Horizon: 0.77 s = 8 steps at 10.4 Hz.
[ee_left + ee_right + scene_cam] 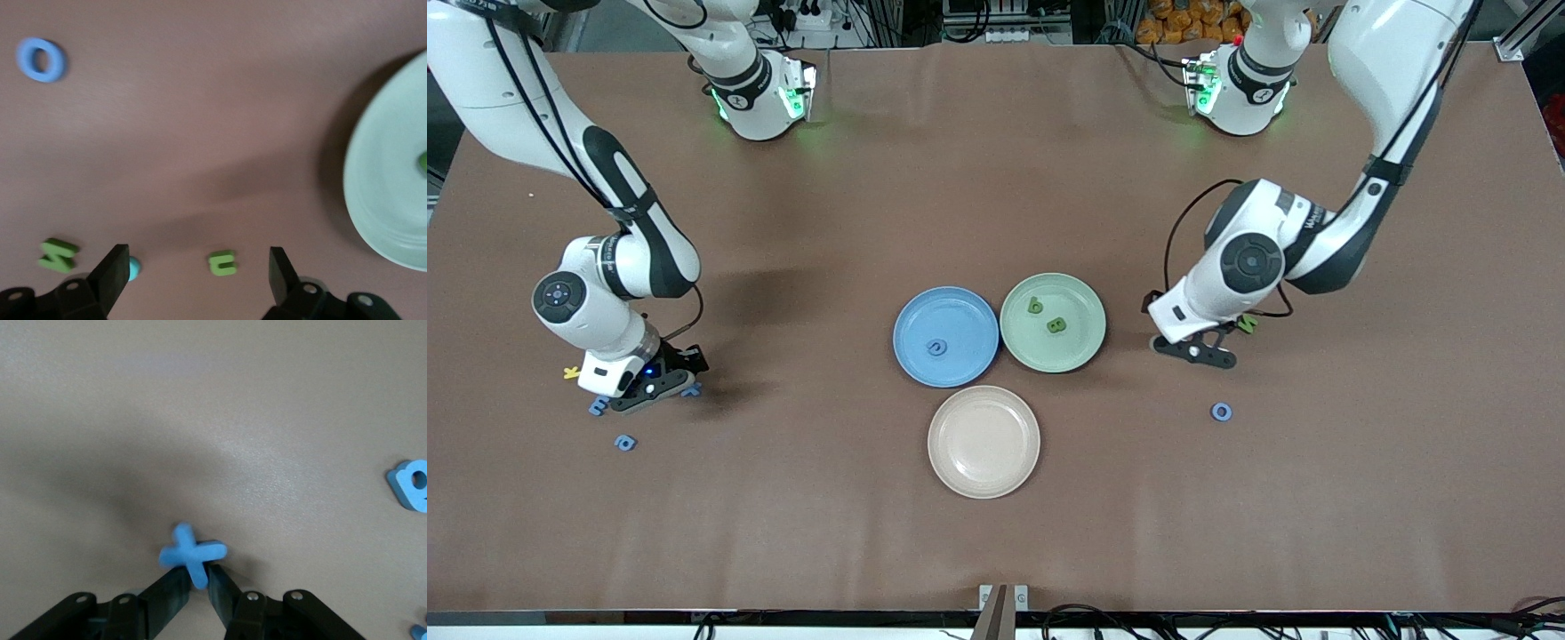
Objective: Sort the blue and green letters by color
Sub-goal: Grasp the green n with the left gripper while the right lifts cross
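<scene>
my right claw [193, 577] sits low at the table, clenched on a blue x [192, 553] between its fingertips; a blue letter [410, 485] lies near. my left claw [200, 267] hangs released beside the green plate [380, 193], a green letter [223, 262] between its jaws.

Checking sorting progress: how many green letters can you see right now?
4. Green letters and lie on the green plate. Two more lie on the table at the left gripper: one between its open jaws, one just outside. Arms may hide others.
</scene>
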Tool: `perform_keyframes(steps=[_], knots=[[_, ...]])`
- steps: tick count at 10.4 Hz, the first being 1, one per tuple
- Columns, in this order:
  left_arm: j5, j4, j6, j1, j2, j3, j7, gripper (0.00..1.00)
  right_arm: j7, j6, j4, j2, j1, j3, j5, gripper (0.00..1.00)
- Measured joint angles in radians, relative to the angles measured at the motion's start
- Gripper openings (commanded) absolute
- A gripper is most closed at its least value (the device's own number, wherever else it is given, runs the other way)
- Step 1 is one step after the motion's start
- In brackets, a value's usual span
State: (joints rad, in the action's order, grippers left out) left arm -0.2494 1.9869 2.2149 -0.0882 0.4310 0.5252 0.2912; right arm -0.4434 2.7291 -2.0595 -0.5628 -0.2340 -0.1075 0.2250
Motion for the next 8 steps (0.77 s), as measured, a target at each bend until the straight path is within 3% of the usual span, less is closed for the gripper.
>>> perform_keyframes(steps=[3, 8], knots=[[0.0, 0.142, 0.152, 0.0, -0.008, 0.007, 0.022, 0.75, 0.0, 0.032, -0.006, -0.014, -0.001, 0.001, 0.0, 0.22], [0.0, 0.203, 0.171, 0.008, -0.008, 0.009, 0.18, 0.72, 0.0, 0.047, -0.007, -0.026, -0.001, 0.001, 0.0, 0.13]])
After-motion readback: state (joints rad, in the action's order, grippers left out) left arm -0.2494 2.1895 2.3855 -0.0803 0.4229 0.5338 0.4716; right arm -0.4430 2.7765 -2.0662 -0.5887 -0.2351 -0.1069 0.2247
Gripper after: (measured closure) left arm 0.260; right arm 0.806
